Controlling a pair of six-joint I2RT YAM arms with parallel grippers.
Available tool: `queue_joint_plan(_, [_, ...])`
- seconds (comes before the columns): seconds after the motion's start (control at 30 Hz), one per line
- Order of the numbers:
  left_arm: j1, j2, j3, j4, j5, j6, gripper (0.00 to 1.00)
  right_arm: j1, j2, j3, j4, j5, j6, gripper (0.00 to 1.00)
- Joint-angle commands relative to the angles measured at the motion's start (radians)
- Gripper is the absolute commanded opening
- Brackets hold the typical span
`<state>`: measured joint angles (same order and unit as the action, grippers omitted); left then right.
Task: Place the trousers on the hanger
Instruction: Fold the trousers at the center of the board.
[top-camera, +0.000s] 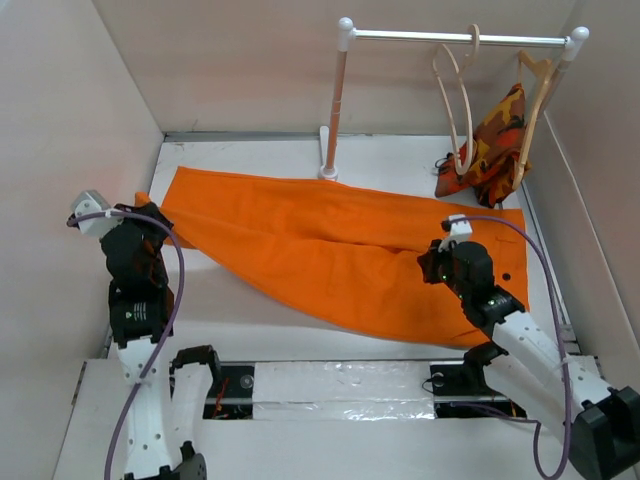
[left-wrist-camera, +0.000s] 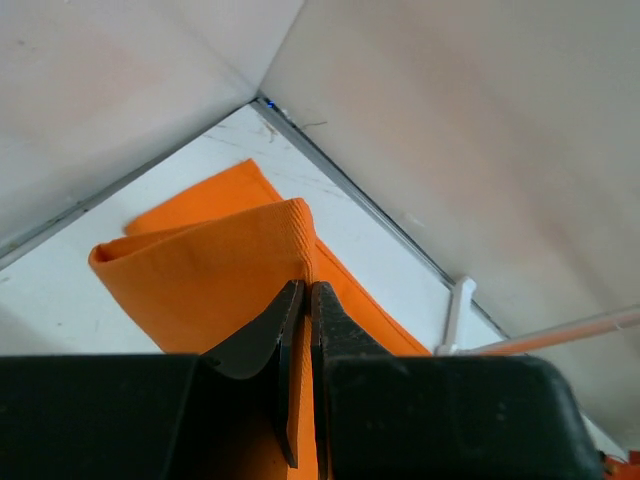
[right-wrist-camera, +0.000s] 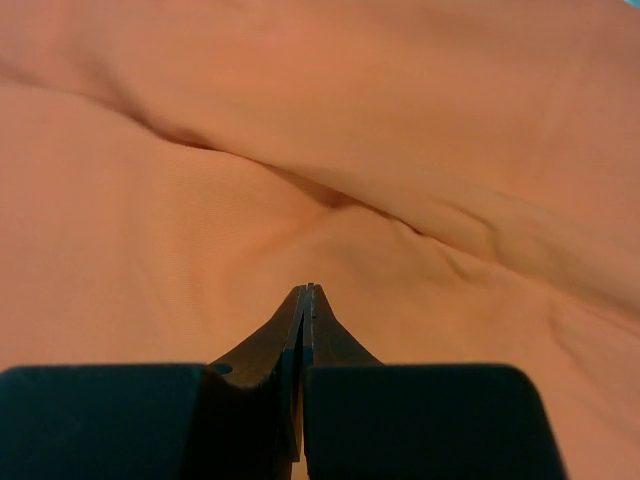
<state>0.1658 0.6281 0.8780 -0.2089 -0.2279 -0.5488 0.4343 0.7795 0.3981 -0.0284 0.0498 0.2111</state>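
The bright orange trousers (top-camera: 330, 245) lie spread across the white table, legs to the left and waist with a dark button to the right. My left gripper (top-camera: 152, 218) is shut on the folded leg end, and orange cloth (left-wrist-camera: 200, 280) shows between its fingertips (left-wrist-camera: 325, 305) in the left wrist view, where the gripper (left-wrist-camera: 305, 287) holds the hem lifted. My right gripper (top-camera: 438, 262) is shut just over the waist part of the trousers (right-wrist-camera: 320, 150), with nothing seen between its jaws in the right wrist view (right-wrist-camera: 307, 289). The bare pale wooden hanger (top-camera: 455, 95) hangs on the rail at the back right.
A white rack with a metal rail (top-camera: 450, 37) stands at the back, its post (top-camera: 335, 100) rising just behind the trousers. A second wooden hanger (top-camera: 535, 95) carries a camouflage garment (top-camera: 490, 135) at the far right. Walls close in on the left, back and right.
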Motion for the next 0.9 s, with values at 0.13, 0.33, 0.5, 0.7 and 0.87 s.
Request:
queue_joint_plan(0.13, [-0.095,-0.102,0.032,0.100,0.038,0.047,0.00,-0.208,-0.049,-0.011,-0.208,0.226,0.197,0.23])
queue_joint_plan(0.33, [-0.250,-0.140,0.067,0.106,0.052,0.098,0.00,-0.497,-0.059,-0.015,-0.183,0.263,0.217,0.67])
queue_joint_plan(0.5, [-0.376,-0.186,0.053,0.089,0.026,0.148,0.00,-0.719,-0.003,0.050,-0.179,0.289,0.220,0.69])
queue_joint_plan(0.7, [-0.527,-0.274,0.036,0.020,-0.047,0.199,0.00,-1.046,0.084,0.044,-0.110,0.121,0.242,0.70])
queue_joint_plan(0.87, [-0.598,-0.341,-0.014,0.006,-0.062,0.205,0.00,-1.146,0.233,0.031,-0.012,-0.034,0.205,0.81])
